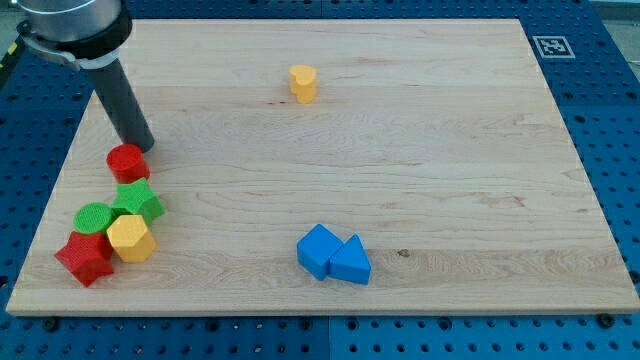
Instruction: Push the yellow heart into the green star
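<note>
We see a cluster at the board's [420, 150] left edge: my tip [141, 147] touches the cylinder [127, 161] from above, the star [139, 200] below it, then the disc [94, 217], hexagon [130, 238] and second star [84, 257]. The heart [303, 82] sits alone near the top. A cube [318, 249] and wedge [350, 261] touch at the bottom.

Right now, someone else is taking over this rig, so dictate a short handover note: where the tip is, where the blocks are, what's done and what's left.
Tip: my tip is at the view's left, just above the red cylinder block, apparently touching it.
Blocks: the green star block sits in the left cluster, below the red cylinder. The yellow heart block stands alone near the view's top centre, far from the star.
Done: nothing visible; heart and star are apart.
Left: bring the tip round to the heart's far side and push it down-left into the star.
</note>
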You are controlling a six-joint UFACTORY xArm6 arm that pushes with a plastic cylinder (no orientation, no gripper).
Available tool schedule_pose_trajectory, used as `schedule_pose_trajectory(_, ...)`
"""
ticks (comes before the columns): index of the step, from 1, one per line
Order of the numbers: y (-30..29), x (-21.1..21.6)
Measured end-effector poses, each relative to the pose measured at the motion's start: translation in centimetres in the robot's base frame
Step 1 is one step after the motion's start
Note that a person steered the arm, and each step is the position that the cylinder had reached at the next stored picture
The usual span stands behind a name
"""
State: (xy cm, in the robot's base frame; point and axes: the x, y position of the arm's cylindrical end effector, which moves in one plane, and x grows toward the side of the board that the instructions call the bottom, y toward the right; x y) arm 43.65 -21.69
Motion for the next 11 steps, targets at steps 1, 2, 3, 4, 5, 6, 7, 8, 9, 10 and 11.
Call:
schedule_pose_trajectory(1,-0.1,1.0)
schedule_pose_trajectory(2,-0.2,2.0)
schedule_pose_trajectory(3,-0.3,2.4)
schedule_pose_trajectory(4,-0.8,-2.3)
schedule_pose_trajectory(5,-0.8,-8.9)
schedule_pose_trajectory(6,1.5,-15.8)
schedule_pose_trajectory(7,8.3,-18.9)
schedule_pose_trajectory(8,16.3,-17.3)
schedule_pose_trajectory(9,19.5,-12.8)
schedule_pose_trajectory(10,20.7,-9.3)
schedule_pose_trajectory(11,20.8,-6.3)
